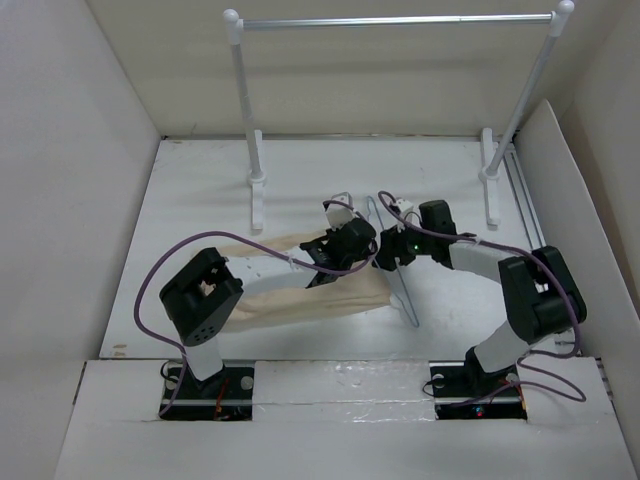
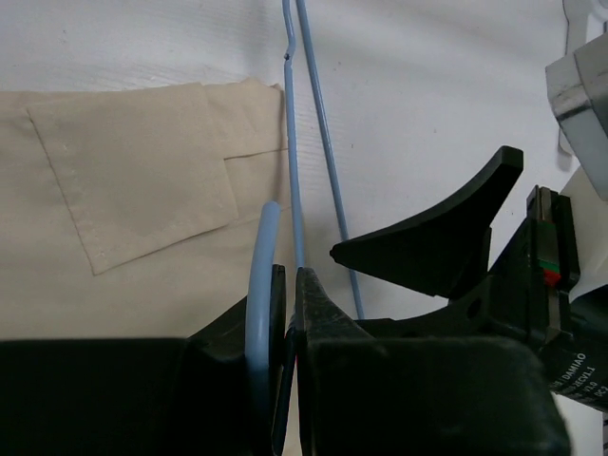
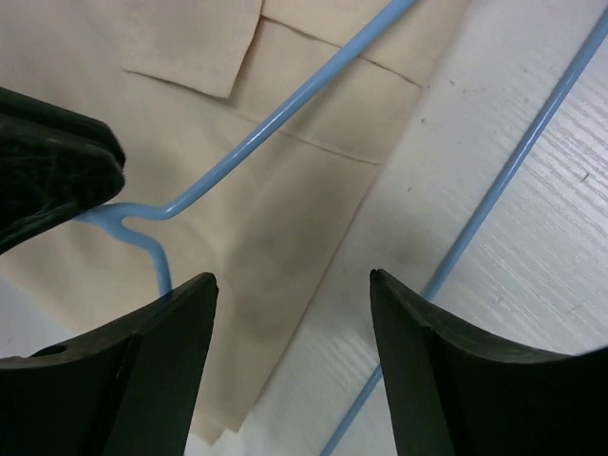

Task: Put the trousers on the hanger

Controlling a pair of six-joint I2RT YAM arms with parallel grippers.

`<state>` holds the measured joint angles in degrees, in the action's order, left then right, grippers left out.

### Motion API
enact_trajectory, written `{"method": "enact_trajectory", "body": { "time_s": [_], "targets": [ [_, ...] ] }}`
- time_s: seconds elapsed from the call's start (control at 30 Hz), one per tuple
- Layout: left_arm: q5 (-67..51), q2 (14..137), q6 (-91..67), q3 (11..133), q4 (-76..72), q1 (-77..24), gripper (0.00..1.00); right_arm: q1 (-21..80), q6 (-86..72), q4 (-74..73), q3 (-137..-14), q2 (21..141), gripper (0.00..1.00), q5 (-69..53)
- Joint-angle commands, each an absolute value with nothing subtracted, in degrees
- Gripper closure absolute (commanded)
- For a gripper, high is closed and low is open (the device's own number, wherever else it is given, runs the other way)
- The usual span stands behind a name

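Note:
The beige trousers lie flat across the table from the left to the middle. Their pocket flap shows in the left wrist view, and they also show in the right wrist view. The pale blue wire hanger lies at the trousers' right end, partly over the cloth. My left gripper is shut on the hanger's wire near the hook. My right gripper is open and empty, just above the trousers' edge. It hovers between two hanger wires and sits close beside the left gripper.
A white-posted rack with a silver bar stands at the back of the table. White walls enclose the table on the left, right and back. A purple cable loops off the left arm.

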<state>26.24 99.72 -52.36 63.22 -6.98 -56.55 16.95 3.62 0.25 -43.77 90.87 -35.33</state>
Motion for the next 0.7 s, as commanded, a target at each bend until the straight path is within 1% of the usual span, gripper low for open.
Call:
{"method": "enact_trajectory", "body": {
  "time_s": [0.0, 0.03, 0.13, 0.2, 0.23, 0.27, 0.3, 0.33, 0.43, 0.53, 0.67],
  "targets": [
    [27.42, 99.31, -50.1, 61.79, -1.58, -56.78, 1.0, 19.25, -2.26, 10.08, -41.49, 92.02, 0.28, -35.68],
    [27.33, 99.4, -50.1, 61.79, -1.58, -56.78, 1.0, 19.86, -2.98, 11.33, -40.88, 92.63, 0.28, -36.29],
    [27.6, 99.75, -49.75, 61.79, -1.41, -56.78, 1.0, 20.48, -5.0, 14.93, -39.47, 95.62, 0.37, -38.92],
    [28.12, 99.76, -49.48, 61.79, -1.06, -56.78, 1.0, 20.48, -7.11, 18.52, -38.5, 97.37, 0.5, -40.69],
    [28.3, 99.84, -49.4, 61.7, -0.97, -56.78, 1.0, 20.48, -7.29, 18.72, -38.58, 97.82, 0.58, -42.17],
    [28.3, 99.76, -49.22, 61.7, -0.97, -56.78, 1.0, 19.87, -7.29, 18.89, -38.93, 98.17, 0.8, -42.88],
    [28.56, 99.76, -49.04, 61.44, -0.53, -56.78, 1.0, 18.99, -7.29, 18.72, -39.72, 98.43, 0.93, -43.67],
    [28.83, 99.76, -49.22, 61.35, -0.35, -56.78, 1.0, 18.11, -7.12, 18.46, -40.16, 98.09, 1.0, -45.07],
    [29.44, 98.44, -49.13, 59.95, -0.17, -56.25, 1.0, 14.26, -6.51, 15.83, -41.83, 93.8, 1.0, -44.13],
    [30.85, 96.16, -49.3, 57.49, 1.84, -55.11, 1.0, 11.44, -1.68, 6.7, -46.65, 90.8, 1.0, -41.93],
    [31.03, 93.26, -50.62, 52.83, 1.58, -53.7, 1.0, 7.58, 4.73, 0.54, -49.3, 90.79, 1.0, -41.57]
  ]
}}
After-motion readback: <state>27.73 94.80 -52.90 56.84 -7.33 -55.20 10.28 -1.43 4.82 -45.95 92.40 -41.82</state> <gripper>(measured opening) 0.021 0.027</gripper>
